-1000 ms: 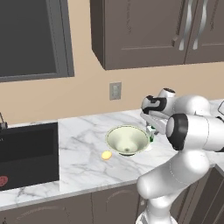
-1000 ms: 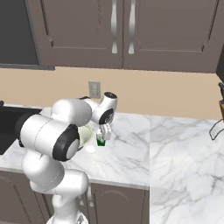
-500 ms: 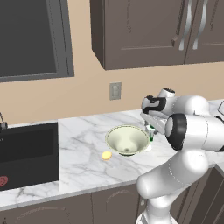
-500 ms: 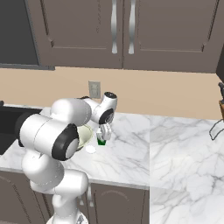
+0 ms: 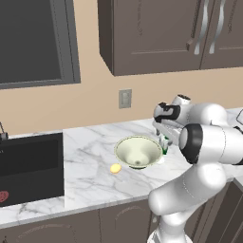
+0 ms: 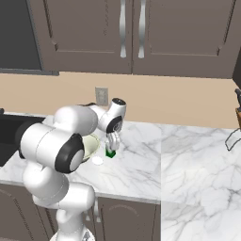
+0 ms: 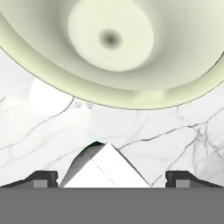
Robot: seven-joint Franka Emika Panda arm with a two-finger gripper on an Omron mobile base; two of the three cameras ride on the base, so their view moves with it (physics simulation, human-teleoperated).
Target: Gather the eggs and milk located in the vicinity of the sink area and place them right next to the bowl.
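Hand view, nearest first: the gripper straddles the milk, whose peaked white top with a sliver of green sits between the two fingertips. A clear gap separates the carton from the right tip, so the jaws stand apart and are not clamped on it. The carton's body is cut off by the lower edge. Beyond it lies the marble counter, a white egg, then the bowl, its rim cropped at both sides.

Right base view: the gripper points down over the milk, which stands upright on the counter just beside the bowl. The arm's white links cover most of the bowl; only a strip of rim shows. The white egg lies just in front of the bowl. The carton's green base is plain here, while the finger spacing is too small to read.

Left base view: the bowl is seen whole, with the egg resting on the counter near its left side, apart from it. The milk is largely masked by the gripper and forearm; a green trace shows at the bowl's right. The sink lies well to the left, cut by the frame, with a red round item partly visible inside. A wall outlet sits behind the bowl.
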